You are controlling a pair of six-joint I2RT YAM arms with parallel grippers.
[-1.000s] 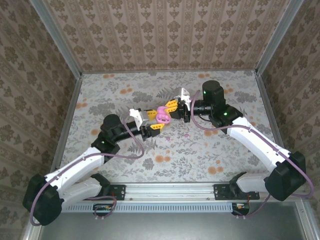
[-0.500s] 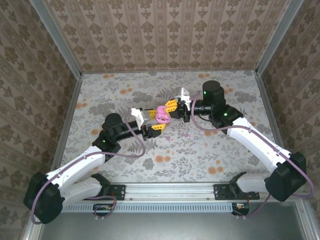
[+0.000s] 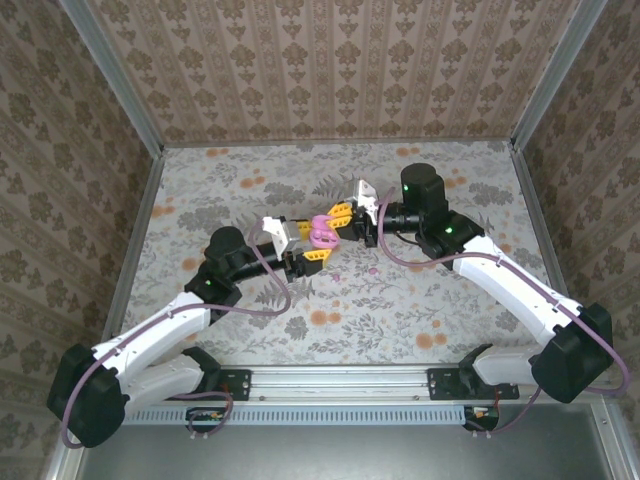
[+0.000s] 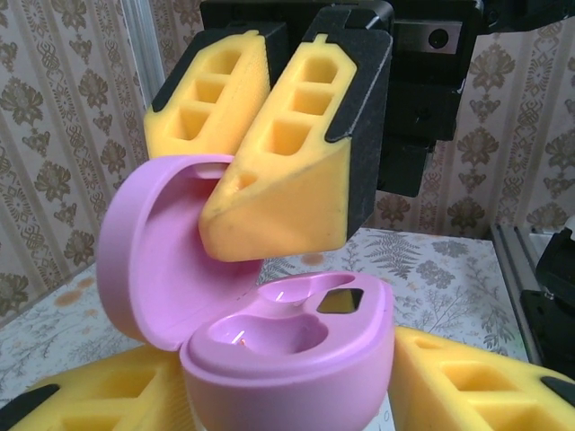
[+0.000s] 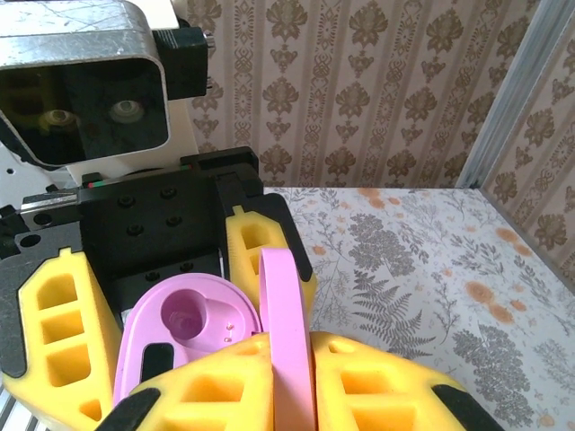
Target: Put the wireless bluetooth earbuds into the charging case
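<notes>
Currently the right gripper (image 5: pixel 289 355) is clenched tight, its 2 yellow fingers (image 5: pixel 377 386) pinching the thin edge of the pink lid (image 5: pixel 286 287) of the charging case (image 4: pixel 278 377), and the lid stands swung up and open. Opposite it, the left gripper (image 4: pixel 287 395) grasps the base of that case from both sides, with a yellow finger (image 4: pixel 476 382) pressed against each flank. The whole case hangs in the air between the 2 arms, above the middle of the flower-printed table (image 3: pixel 380 300). Inside the base, the 2 moulded wells (image 4: pixel 269 334) face upward. The nearer one looks bare and glossy, and the flat surface beside the wells carries a small dark square (image 4: pixel 341 301); I cannot tell whether that is a contact or a reflection. By my reading, opening and steadying the case is done. The real work is all left: seating the wireless bluetooth earbuds in those wells and closing the lid. With both grippers occupied, 1 of them would likely have to let go first. No brand, label or lettering can be read on the case, the fingers or the black mounts (image 4: pixel 422 90) behind them; the only patterns around are the repeating ornament of the wallpaper (image 3: pixel 320 70) and the printed plants of the table top.
</notes>
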